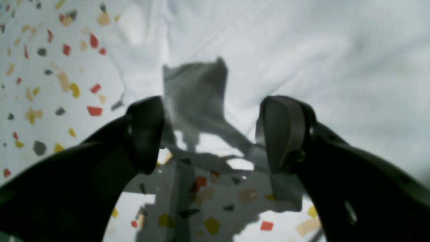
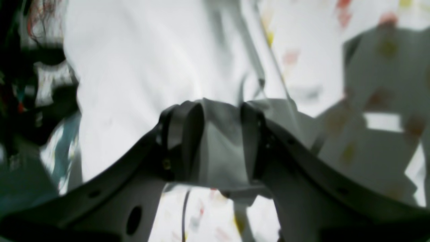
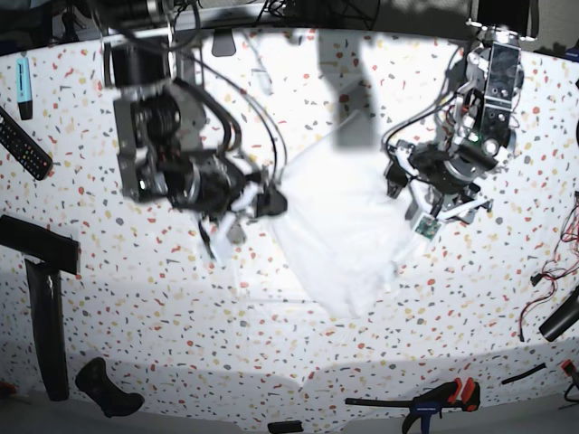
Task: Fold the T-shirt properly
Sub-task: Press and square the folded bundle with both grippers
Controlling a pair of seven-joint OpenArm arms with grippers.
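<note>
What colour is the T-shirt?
Plain white, no print; the T-shirt shows best in the base view.

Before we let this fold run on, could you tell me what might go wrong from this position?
1. Only the right gripper pinches the T-shirt; the left gripper hangs open above the shirt's edge, so a one-sided pull may drag or twist the cloth.
2. The pinch holds a small bunch of fabric, which could slip out.
3. The shirt lies crumpled on the speckled table, so a fold made now would probably trap wrinkles.
</note>
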